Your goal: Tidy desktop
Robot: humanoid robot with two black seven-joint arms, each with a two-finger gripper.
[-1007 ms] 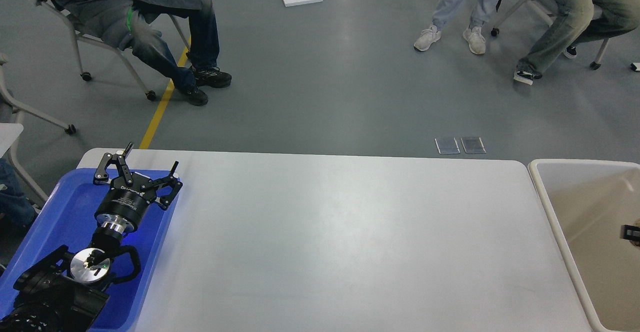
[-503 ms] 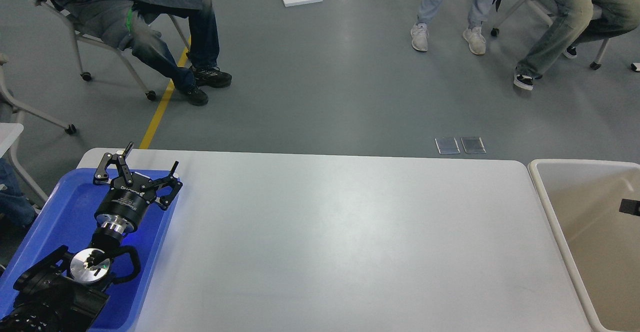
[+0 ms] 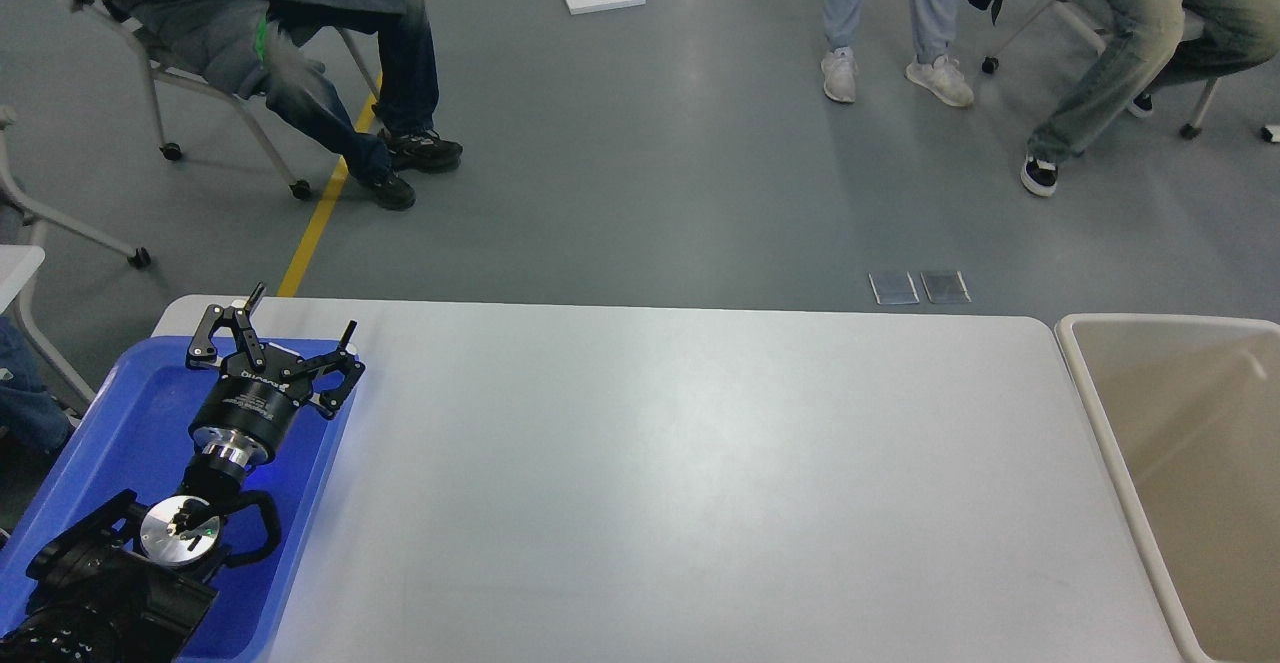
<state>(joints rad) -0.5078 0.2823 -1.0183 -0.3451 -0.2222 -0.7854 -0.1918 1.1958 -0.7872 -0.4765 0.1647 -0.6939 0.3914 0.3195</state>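
The desktop (image 3: 700, 483) fills the lower middle of the frame, pale grey and bare across everything visible — no loose item on it that I can spot, so the tidying looks close to finished, if not done. That is my read, not a certainty: the near edge runs out of the bottom of the frame.

At the lower right, the beige bin (image 3: 1095, 423) sits just beside the desktop's right end, its inside looking empty as far as it shows. At the lower left, the blue tray (image 3: 120, 423) lies at the desktop's left end, and the left arm comes up over it.

The left gripper (image 3: 295, 328) hangs over the tray's far right corner, fingers spread wide, holding nothing. The right gripper is not in view at all.

The risks from here? The spread fingertips (image 3: 349, 329) are near the tray's rim, so a careless swing toward the table could clip that rim and shove or tip the tray. People sit in the upper part of the frame — well apart, but a wide sweep is worth avoiding. An arm returning from out of frame could knock the bin's cream rim.
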